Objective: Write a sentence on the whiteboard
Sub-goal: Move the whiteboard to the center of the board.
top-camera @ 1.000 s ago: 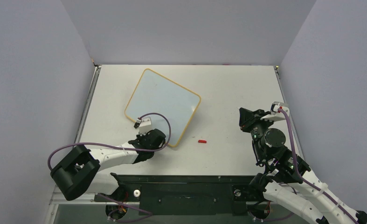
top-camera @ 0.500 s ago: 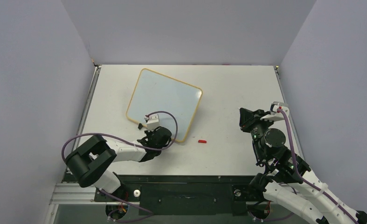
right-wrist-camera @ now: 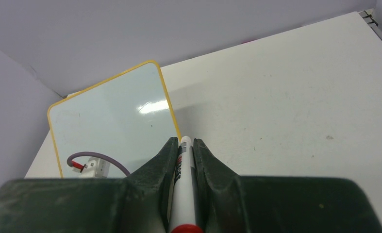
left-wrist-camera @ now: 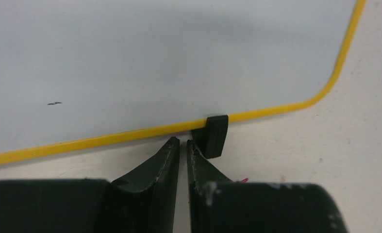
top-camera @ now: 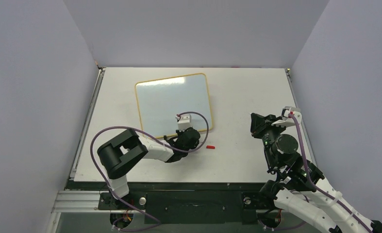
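Two arms in view. Whiteboard (top-camera: 173,102) lies flat on the table (top-camera: 247,87), at 11 o'clock from table centre. Left fingers (left-wrist-camera: 175,145) are closed on nothing, tips at the board's near yellow edge, just beside a black clip (left-wrist-camera: 213,136), toward its 5 o'clock corner. Right fingers (right-wrist-camera: 165,160) grip a white marker (right-wrist-camera: 183,189), held off the table at its 3 o'clock side. Small red piece (top-camera: 210,146) lies on the table at the board's 5 o'clock.
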### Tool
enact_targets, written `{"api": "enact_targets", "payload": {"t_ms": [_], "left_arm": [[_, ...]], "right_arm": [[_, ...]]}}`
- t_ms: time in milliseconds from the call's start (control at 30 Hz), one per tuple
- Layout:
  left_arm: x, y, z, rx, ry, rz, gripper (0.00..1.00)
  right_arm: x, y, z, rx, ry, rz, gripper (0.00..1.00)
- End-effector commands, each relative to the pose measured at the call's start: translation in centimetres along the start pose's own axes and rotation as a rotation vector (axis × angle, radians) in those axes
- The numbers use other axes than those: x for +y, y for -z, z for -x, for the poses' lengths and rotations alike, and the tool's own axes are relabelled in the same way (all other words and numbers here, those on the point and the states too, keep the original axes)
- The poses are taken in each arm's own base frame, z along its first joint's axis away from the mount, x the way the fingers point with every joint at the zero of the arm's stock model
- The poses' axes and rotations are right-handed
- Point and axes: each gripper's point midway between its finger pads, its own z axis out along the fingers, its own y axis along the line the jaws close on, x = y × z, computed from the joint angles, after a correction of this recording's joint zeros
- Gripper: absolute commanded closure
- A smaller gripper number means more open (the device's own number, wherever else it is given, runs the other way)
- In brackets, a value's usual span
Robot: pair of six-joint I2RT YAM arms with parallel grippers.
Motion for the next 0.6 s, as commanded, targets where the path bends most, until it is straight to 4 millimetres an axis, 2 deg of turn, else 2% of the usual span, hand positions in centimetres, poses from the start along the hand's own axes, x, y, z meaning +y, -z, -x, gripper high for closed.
{"api": "enact_targets", "payload": {"t_ms": [0,167,267,367,467,567], "left_arm": [[-2.5,-0.8,-3.4,0.110,-0.015,-0.078,0.91],[-5.0,-2.5,-3.0,0.096,-0.043,-0.115,0.90],[-6.8,-3.3,-2.0,0.075,-0.066,-0.143,0.90],[-7.8,-3.9,-2.0,0.072,-0.093,-0.159,0.90],[-9.1,-3.7,-1.5,0.062,-0.110,-0.200,0.90],[-10.4,-2.3,-1.2,0.076,-0.136,-0.259,0.88]], "right_arm": [[-1.1,0.3,0.6,-0.024,0.015,-0.034,1.00],[-1.6,0.6,0.7,-0.027,0.026,-0.047,1.00],[-1.9,0.8,0.8,-0.031,0.031,-0.056,1.00],[-2.2,0.8,1.0,-0.035,0.039,-0.064,1.00],[-2.3,0.8,1.0,-0.034,0.046,-0.070,1.00],[-2.3,0.9,1.1,-0.036,0.049,-0.072,1.00]]}}
